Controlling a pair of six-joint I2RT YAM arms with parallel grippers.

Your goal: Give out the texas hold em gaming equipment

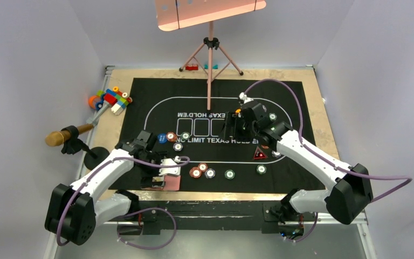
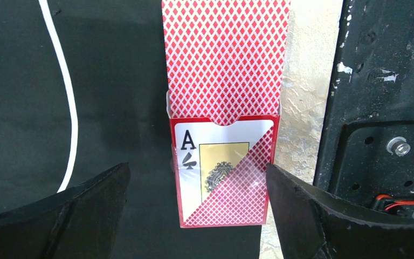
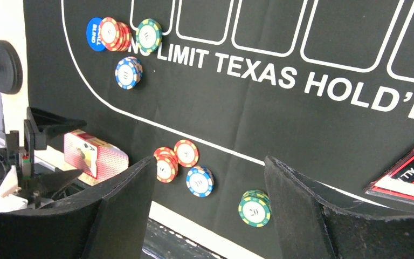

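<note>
A clear red-edged card box (image 2: 223,178) with the ace of spades on its face lies at the mat's near edge, with red-backed cards (image 2: 226,59) sticking out of it. My left gripper (image 2: 197,181) is open and straddles the box, its right finger (image 2: 307,210) close to the box's edge. In the top view the left gripper (image 1: 163,168) hangs over the box (image 1: 166,182). My right gripper (image 3: 210,164) is open and empty, held above the mat (image 1: 232,128). Below it lie red chips (image 3: 168,161), a blue chip (image 3: 199,181), a green chip stack (image 3: 255,208) and the dark red-marked triangle (image 3: 409,178).
A blue button (image 1: 162,137) and chips (image 1: 178,141) sit at the mat's left; more chips (image 1: 229,174) lie along its near side. Toy blocks (image 1: 110,100) lie at the back left, next to a wooden-handled tool (image 1: 67,135). A tripod stand (image 1: 210,65) rises at the back.
</note>
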